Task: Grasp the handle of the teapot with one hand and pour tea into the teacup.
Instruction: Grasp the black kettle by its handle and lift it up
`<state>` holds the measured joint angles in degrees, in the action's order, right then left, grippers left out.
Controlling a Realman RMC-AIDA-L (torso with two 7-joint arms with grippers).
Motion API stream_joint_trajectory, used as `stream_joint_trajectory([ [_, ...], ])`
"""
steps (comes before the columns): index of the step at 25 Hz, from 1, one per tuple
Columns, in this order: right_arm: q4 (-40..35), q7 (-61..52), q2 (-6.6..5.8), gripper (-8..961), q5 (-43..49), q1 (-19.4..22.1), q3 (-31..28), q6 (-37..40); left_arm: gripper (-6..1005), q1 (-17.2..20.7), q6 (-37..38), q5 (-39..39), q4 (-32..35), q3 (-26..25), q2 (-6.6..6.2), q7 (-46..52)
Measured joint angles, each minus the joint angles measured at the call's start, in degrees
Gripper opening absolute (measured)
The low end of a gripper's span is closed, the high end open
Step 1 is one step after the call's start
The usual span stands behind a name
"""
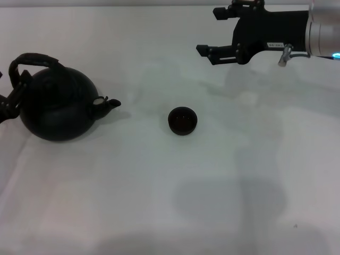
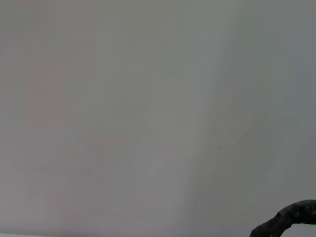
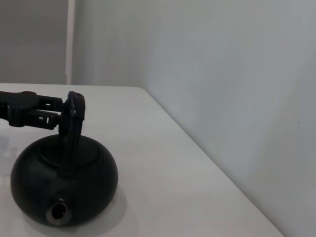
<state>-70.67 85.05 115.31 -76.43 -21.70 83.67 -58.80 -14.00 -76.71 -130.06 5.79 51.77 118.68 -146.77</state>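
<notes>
The left end effector (image 1: 16,87) sits at the far left edge of the head view, its dark fingers reaching in level with the bench and open at the handle (image 1: 33,60) low on its outer leg. The right wrist view shows the same hand from the spout side: the fingers (image 3: 47,112) run horizontally to the handle (image 3: 73,116), still open. The teapot (image 1: 57,109) rests upright on the white bench (image 1: 170,202), its spout (image 1: 109,103) pointing toward the teacup (image 1: 183,120), which stands apart from it near the middle. The right end effector (image 1: 204,53) hangs well above the bench at the upper right, arm stretched in horizontally, its fingers apart and holding nothing.
</notes>
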Motion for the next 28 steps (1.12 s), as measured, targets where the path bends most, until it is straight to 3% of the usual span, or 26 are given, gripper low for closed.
stream_joint_trajectory([
  [14, 1.69, 1.06, 0.00, 852, 0.20, -0.35, -0.17, 2.36, 727, -0.98, 1.52, 0.19, -0.53, 0.00, 0.31, 0.74],
  [24, 3.21, 1.92, 0.00, 853, 0.06, -0.55, -0.17, 3.34, 278, -1.59, 1.59, 0.82, -0.26, 0.00, 0.28, 1.79],
  [28, 3.30, 1.99, 0.00, 847, 0.05, -0.43, -0.17, 3.34, 184, -1.67, 1.70, 0.73, -0.16, 0.00, 0.31, 2.78],
])
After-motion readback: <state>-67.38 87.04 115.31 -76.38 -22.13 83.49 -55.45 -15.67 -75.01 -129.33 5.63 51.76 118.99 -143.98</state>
